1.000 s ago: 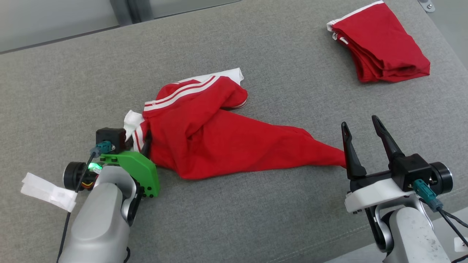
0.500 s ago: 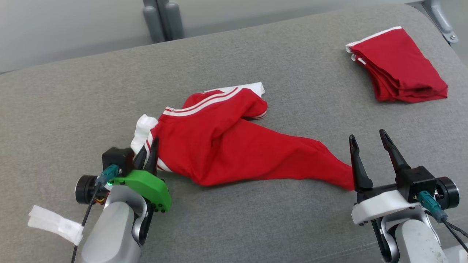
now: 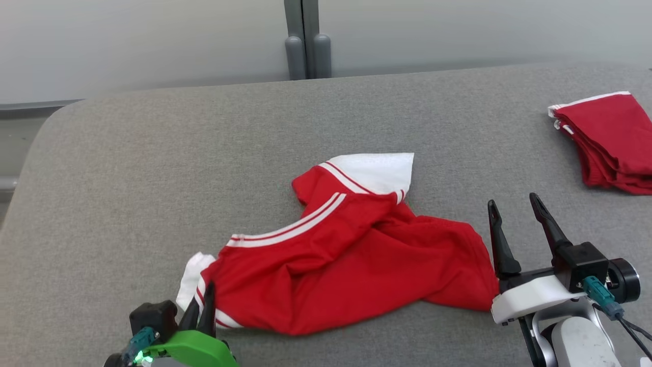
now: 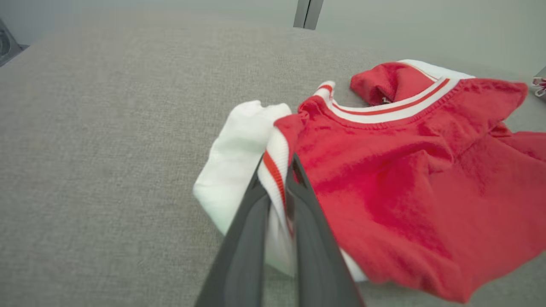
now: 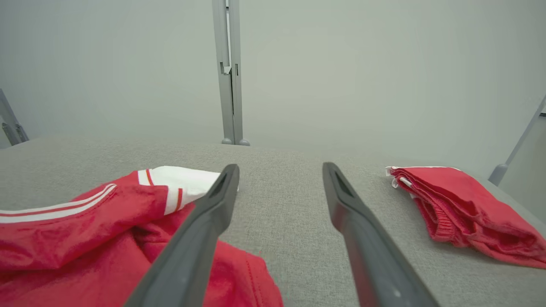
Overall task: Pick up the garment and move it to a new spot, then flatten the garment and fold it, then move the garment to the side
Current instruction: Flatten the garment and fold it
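While crumpled, garment (image 3: pixel 346 265) in L tool (image 3: pixel 202 302)

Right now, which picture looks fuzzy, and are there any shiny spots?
Left wrist view: the left end effector is blurred up close, and the red garment looks soft. Right wrist view: the right end effector is fuzzy near the bottom. Head view: sharp, even light, faint shadows, no glare.

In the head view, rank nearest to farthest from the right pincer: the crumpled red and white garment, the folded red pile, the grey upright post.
1. The crumpled red and white fabric garment, just left of the open right pincer.
2. The folded red fabric pile, farther back, to its right.
3. The grey upright metal post, farthest back, to the left.
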Available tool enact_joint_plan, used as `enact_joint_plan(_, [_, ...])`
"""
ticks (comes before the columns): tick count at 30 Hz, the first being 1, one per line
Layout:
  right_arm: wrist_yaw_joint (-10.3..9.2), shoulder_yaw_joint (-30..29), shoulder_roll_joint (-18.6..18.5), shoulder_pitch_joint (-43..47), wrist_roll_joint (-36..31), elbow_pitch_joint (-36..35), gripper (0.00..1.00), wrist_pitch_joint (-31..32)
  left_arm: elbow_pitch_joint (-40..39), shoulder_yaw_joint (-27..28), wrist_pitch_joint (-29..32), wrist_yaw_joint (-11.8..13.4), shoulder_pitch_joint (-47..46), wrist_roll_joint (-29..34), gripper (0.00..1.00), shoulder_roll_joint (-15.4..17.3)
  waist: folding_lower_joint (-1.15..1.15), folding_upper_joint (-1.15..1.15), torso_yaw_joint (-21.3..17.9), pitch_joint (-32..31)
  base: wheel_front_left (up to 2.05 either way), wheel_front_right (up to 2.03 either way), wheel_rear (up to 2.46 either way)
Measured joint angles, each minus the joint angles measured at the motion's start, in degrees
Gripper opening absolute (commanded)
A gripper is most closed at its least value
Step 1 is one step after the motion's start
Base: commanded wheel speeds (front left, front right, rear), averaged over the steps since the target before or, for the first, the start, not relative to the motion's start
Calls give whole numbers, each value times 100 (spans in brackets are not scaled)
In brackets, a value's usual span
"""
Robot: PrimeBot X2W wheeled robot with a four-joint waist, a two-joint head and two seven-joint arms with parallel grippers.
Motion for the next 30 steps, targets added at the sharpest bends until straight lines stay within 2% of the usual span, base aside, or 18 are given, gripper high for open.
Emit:
enact_joint_plan(6, [0, 23, 0, -33, 9, 18, 100, 0, 100, 21, 242, 147, 143, -87, 0, 5, 0, 0, 116, -19, 0, 0, 0])
enact_joint_plan(7, [0, 16, 0, -33, 8, 23, 100, 0, 140, 33, 242, 162, 143, -96, 19, 0, 0, 0, 111, -11, 0, 0, 0])
enact_joint_plan(8, [0, 5, 0, -33, 8, 30, 100, 0, 209, 43, 246, 180, 143, -101, 48, 0, 0, 0, 103, -4, 0, 0, 0])
enact_joint_plan(9, [0, -2, -2, -33, 8, 38, 100, 0, 269, 46, 242, 192, 142, -101, 91, 3, 0, 0, 93, 2, 0, 0, 0])
enact_joint_plan(10, [0, -7, -1, -34, 8, 42, 100, 0, 307, 56, 226, 200, 141, -101, 100, 5, 0, 0, 83, 5, 0, 0, 0])
enact_joint_plan(18, [0, -38, -1, -34, 8, 37, 100, 0, 281, 75, -188, 203, 30, -20, 100, 120, 0, 0, -16, -32, 0, 0, 0])
enact_joint_plan(23, [0, -77, -1, -34, 8, 34, 100, 0, 60, -391, -294, -104, -235, 203, 100, 127, 0, 0, -106, -64, 0, 0, 0])
enact_joint_plan(30, [-1, -53, -1, -62, 11, 5, 100, -1, 313, -1274, 41, -575, -862, 667, 100, -10, 0, 0, -328, -11, 0, 0, 0])
